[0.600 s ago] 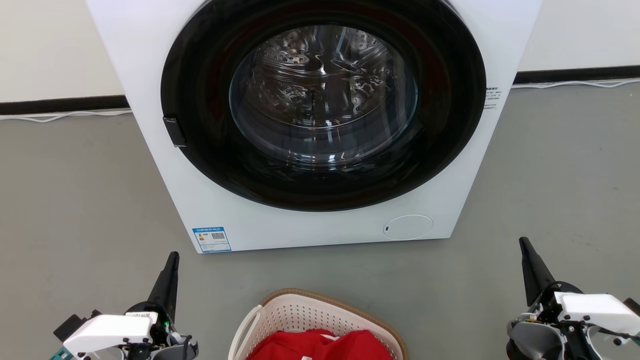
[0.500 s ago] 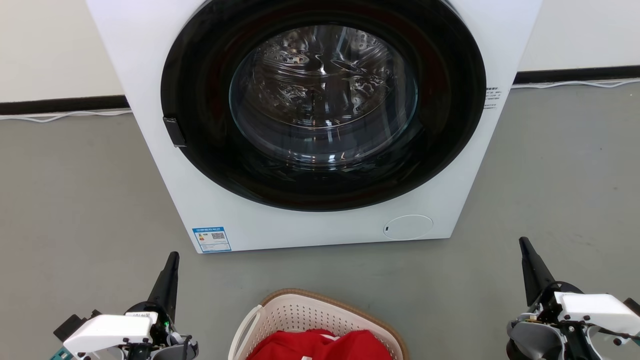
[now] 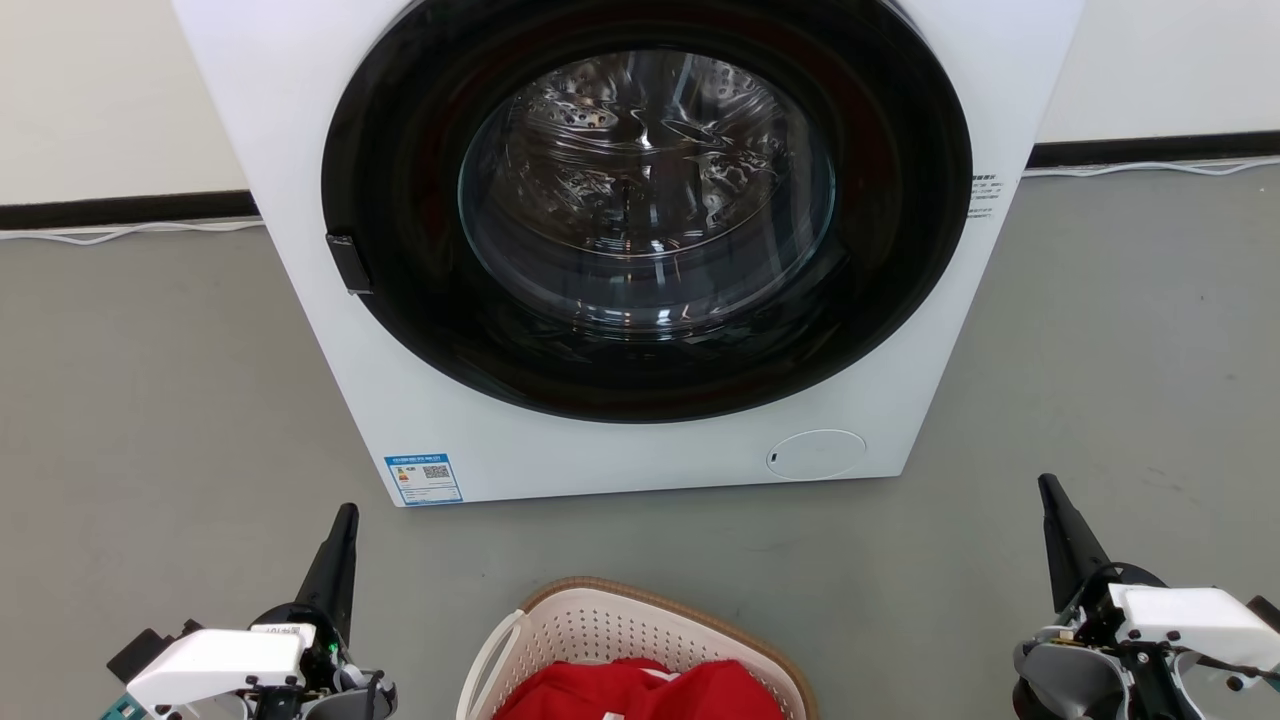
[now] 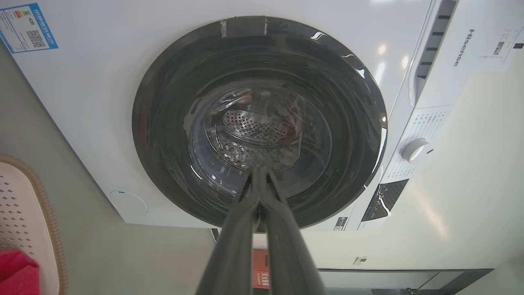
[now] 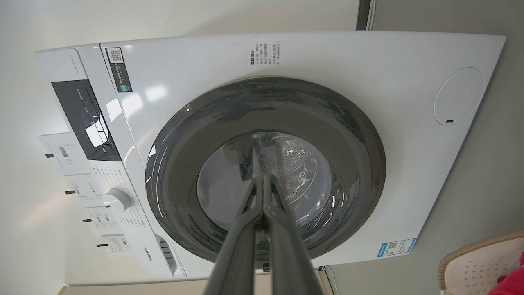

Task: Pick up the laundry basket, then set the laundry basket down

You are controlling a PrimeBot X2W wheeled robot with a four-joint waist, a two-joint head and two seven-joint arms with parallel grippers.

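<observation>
The cream-white laundry basket with a brown rim stands on the grey floor at the bottom middle of the head view, a red cloth inside it. Its rim also edges the left wrist view and the right wrist view. My left gripper hangs to the basket's left, shut, holding nothing. My right gripper is farther off on the basket's right, shut and empty too. In the wrist views the left fingertips and the right fingertips are pressed together.
A white front-loading washing machine with a dark round door stands just beyond the basket. Its control dial is on the top panel. Grey floor lies on both sides, and white cables run along the wall base.
</observation>
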